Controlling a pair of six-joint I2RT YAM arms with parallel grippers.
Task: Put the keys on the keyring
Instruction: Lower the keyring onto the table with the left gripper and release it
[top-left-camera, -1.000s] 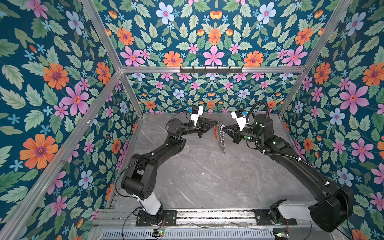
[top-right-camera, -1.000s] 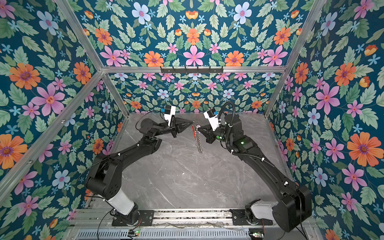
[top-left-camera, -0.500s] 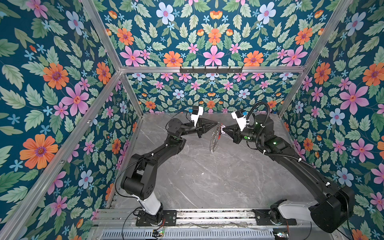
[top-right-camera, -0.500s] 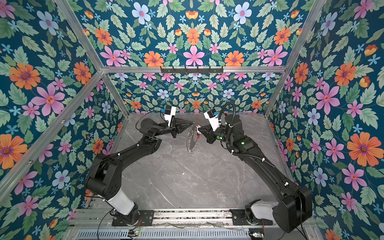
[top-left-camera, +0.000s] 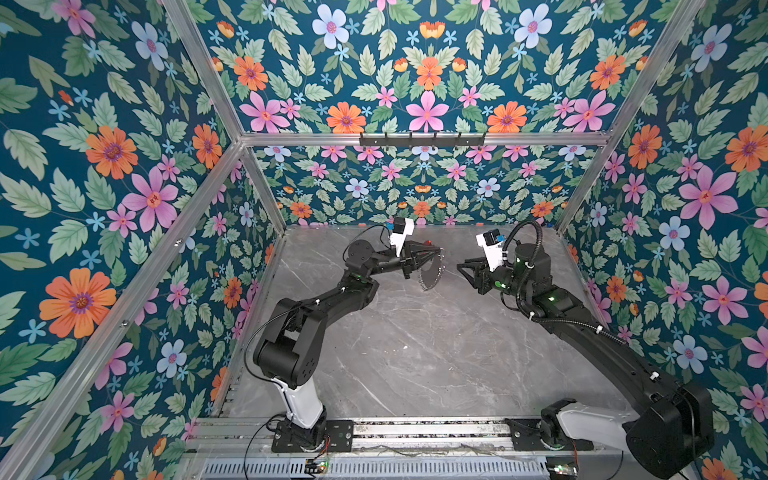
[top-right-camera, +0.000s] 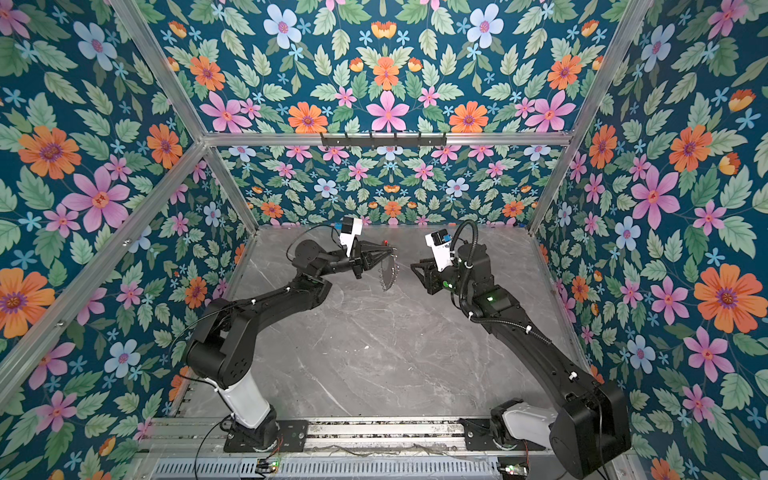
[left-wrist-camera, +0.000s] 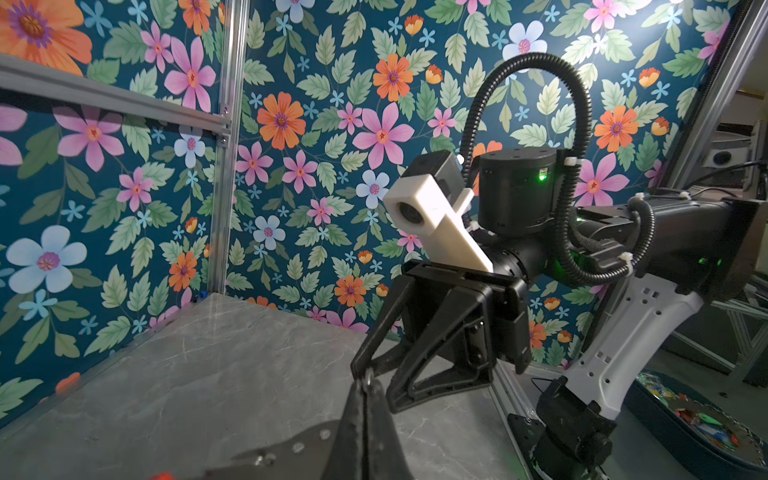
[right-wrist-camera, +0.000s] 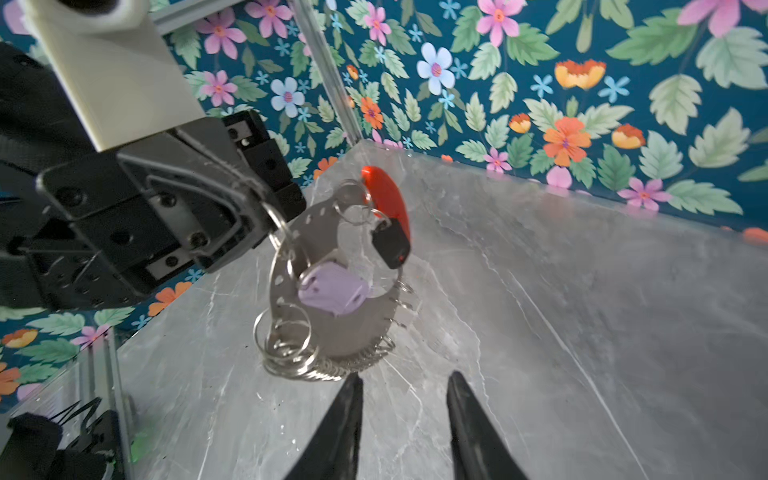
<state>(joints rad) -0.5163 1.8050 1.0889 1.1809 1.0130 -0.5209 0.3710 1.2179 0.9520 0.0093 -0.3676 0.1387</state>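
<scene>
Because the keys (right-wrist-camera: 390, 244) hang on the keyring (right-wrist-camera: 332, 328), the job looks done. The left end effector (top-left-camera: 436, 251) pinches the keyring, which dangles just below it, over the counter (right-wrist-camera: 561, 332). The right end effector (right-wrist-camera: 404, 379) is near it, spread and empty.

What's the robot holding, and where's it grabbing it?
The left end effector pinches the keyring by its silver edge. The right end effector holds nothing.

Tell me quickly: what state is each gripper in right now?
Left gripper: closed, holding the keyring.
Right gripper: open, holding nothing.
</scene>
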